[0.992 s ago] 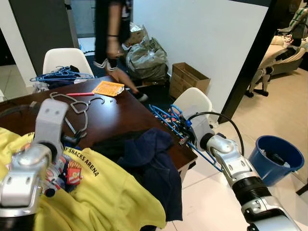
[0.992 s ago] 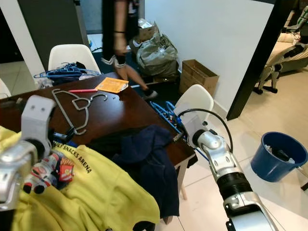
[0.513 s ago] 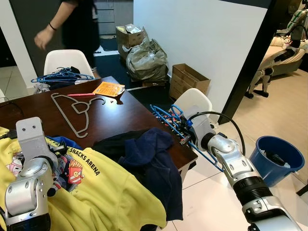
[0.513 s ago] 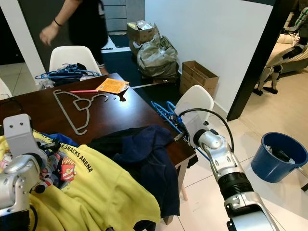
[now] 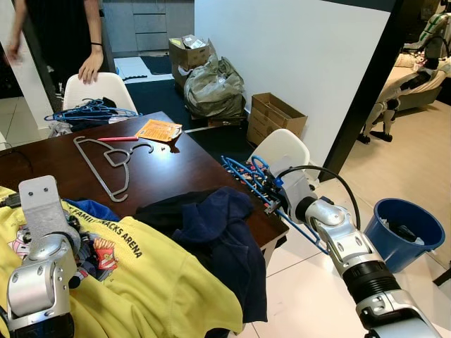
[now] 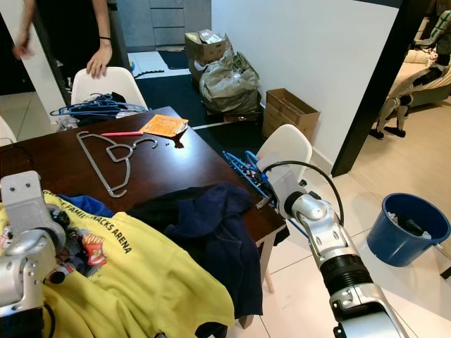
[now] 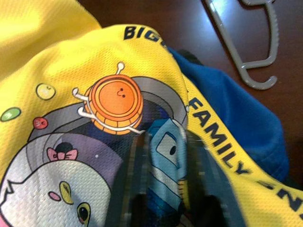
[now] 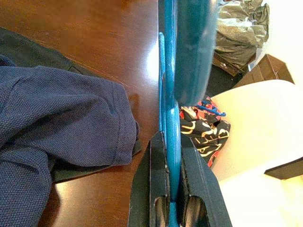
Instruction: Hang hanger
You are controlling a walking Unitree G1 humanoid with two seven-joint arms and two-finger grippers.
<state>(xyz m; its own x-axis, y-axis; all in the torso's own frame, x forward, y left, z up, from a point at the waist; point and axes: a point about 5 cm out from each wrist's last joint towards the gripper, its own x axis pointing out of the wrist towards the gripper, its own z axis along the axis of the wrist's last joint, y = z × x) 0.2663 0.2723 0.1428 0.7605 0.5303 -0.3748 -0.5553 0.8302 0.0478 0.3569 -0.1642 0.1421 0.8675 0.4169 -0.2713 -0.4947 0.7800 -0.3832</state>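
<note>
Your right gripper [image 8: 173, 201] is pinched on the blue hanger [image 8: 170, 118] at the table's [image 5: 183, 169] right edge; the right wrist view confirms it, the head views can't. Left gripper [image 7: 165, 208] is on the yellow shirt [image 7: 61, 56], fingers blurred, can't tell. Since a second ago the left arm has dropped lower.

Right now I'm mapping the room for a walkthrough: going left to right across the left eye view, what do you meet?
left gripper on the yellow shirt → navy garment → blue hanger held by the right gripper → blue bucket
</note>
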